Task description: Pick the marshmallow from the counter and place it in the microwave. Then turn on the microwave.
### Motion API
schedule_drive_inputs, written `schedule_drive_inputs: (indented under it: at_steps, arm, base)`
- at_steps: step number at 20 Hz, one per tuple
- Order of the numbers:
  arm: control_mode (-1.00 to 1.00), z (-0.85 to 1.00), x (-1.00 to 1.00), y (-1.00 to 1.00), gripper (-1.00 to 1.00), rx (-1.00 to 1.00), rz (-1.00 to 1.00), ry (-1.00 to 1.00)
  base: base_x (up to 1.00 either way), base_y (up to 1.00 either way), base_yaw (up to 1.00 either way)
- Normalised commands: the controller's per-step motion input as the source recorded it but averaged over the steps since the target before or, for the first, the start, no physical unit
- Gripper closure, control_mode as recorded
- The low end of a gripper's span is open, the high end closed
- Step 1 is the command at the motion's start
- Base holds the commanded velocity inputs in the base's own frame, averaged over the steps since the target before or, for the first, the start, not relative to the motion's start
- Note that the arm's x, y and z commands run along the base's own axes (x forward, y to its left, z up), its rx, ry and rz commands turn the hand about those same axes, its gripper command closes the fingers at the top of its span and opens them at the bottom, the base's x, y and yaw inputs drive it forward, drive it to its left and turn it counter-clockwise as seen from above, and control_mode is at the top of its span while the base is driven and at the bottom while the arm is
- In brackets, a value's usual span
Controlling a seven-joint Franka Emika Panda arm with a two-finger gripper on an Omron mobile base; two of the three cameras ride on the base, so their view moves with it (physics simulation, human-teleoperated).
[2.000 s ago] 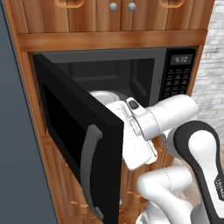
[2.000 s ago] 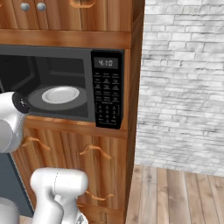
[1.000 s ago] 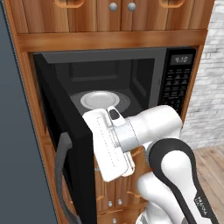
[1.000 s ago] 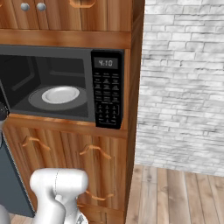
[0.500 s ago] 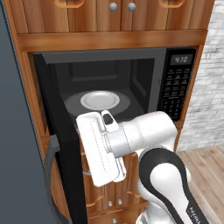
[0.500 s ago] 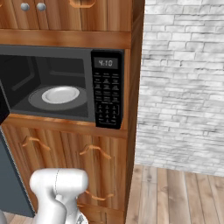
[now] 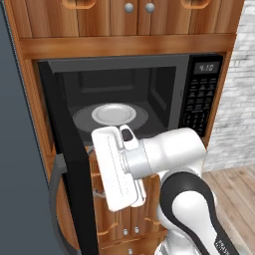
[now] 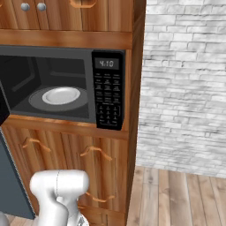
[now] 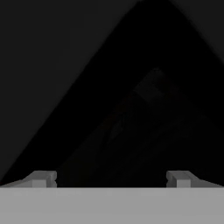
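Microwave [image 7: 149,84] door [image 7: 69,164] wide open, plate [image 7: 113,114] inside; gripper [image 9: 109,178] at door's 3 o'clock, jaws apart (nothing held).

So the left base view sits behind the arm, looking forward and a bit down, fairly close to the open microwave [image 7: 149,84] with its door [image 7: 69,164] swung toward the camera's left. The right base view looks from the other side, angled across the same microwave [image 8: 66,84] and taking in a brick wall [image 8: 185,84] to the right. Both share the oven cavity, the round plate [image 7: 113,114] and the keypad [image 8: 108,99]. The hand view is jammed right up against a dark surface, barely readable.
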Motion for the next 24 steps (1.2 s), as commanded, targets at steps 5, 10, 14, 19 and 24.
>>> schedule_drive_inputs:
  at_steps: [5, 10, 14, 19, 24]
  arm:
    - [-1.0, 0.0, 0.17, -0.47, -1.0, 0.0, -0.1, 0.04]
    - [-1.0, 0.0, 0.3, -0.55, -1.0, 0.04, -0.09, 0.06]
    - [-1.0, 0.0, 0.35, -0.52, -1.0, 0.06, -0.09, 0.05]
    - [-1.0, 0.0, 0.3, -0.4, -1.0, 0.01, -0.1, 0.05]
    - [-1.0, 0.01, 0.22, -0.24, -1.0, -0.05, -0.23, 0.18]
  base:
    - [0.0, 0.0, 0.0]
    - [0.0, 0.0, 0.0]
    - [0.0, 0.0, 0.0]
    - [0.0, 0.0, 0.0]
    - [0.0, 0.0, 0.0]
